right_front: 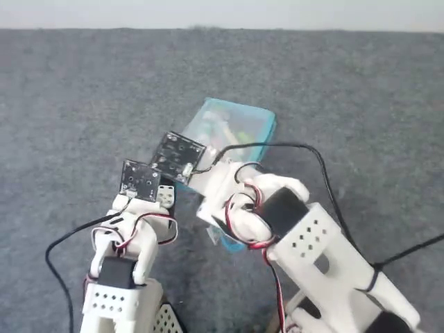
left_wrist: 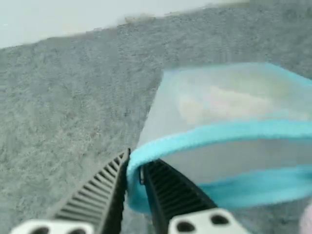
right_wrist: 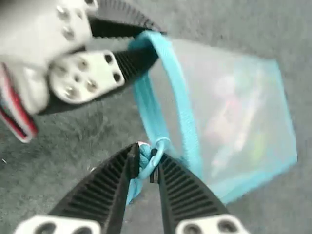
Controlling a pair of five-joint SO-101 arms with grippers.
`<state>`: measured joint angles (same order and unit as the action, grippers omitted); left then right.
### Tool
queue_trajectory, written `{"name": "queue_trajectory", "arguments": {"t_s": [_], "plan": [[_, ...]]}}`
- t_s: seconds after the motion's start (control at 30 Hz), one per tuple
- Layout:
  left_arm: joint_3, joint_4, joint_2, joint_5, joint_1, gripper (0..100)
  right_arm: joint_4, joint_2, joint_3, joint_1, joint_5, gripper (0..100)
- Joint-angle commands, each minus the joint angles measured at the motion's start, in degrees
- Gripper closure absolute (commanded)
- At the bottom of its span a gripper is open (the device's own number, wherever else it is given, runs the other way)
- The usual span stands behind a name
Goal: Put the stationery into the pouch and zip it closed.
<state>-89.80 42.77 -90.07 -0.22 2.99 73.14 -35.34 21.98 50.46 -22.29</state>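
A translucent pouch (right_front: 239, 123) with cyan trim lies on the grey carpet, with colourful stationery (right_wrist: 239, 122) showing through its wall. My left gripper (left_wrist: 134, 161) is shut on the cyan edge at one end of the pouch (left_wrist: 219, 122). In the right wrist view, that gripper (right_wrist: 148, 41) clamps the same corner. My right gripper (right_wrist: 144, 158) is shut on the zipper pull (right_wrist: 158, 145), a small cyan loop on the zip band of the pouch (right_wrist: 234, 97). In the high view both wrists crowd over the pouch's near end and hide the fingertips.
Grey carpet (right_front: 83, 97) covers the table all around, with a pale wall along the far edge. The left arm (right_front: 125, 270) and right arm (right_front: 312, 243) stand close together at the near side. A black cable (right_front: 326, 180) loops off the right arm.
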Motion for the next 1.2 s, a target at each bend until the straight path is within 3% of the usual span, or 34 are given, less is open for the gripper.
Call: {"name": "queue_trajectory", "arguments": {"t_s": [0.0, 0.23, 0.57, 0.7, 0.8, 0.9, 1.03, 1.17], "plan": [[1.36, -1.41, -0.44, -0.70, 1.76, 99, 1.10, 1.27, -9.23, 5.49, -1.76, 99.1], [1.36, -1.32, -0.44, -0.70, 1.58, 99, 1.10, 4.97, -11.08, 13.58, -6.07, 99.1], [1.36, -1.23, -0.44, -0.70, 1.41, 99, 12.09, 6.11, -9.85, 7.16, -5.71, 98.4], [1.36, -1.23, -0.44, -0.70, 1.41, 99, 12.09, 5.41, -9.41, 6.20, -5.71, 88.1], [1.36, -1.23, -0.44, -0.70, 1.41, 99, 12.62, 2.86, -9.41, 10.07, -6.24, 80.7], [1.36, -1.23, -0.44, -0.70, 1.32, 99, 13.93, -2.24, -9.14, 12.70, -6.51, 79.4], [1.45, -1.23, -0.44, -0.70, 1.32, 99, 17.01, -8.13, -6.68, 9.80, -8.88, 79.3], [1.71, -1.23, -0.44, -0.70, 1.32, 99, 14.64, -13.85, 5.10, 2.77, -13.01, 79.3]]}}
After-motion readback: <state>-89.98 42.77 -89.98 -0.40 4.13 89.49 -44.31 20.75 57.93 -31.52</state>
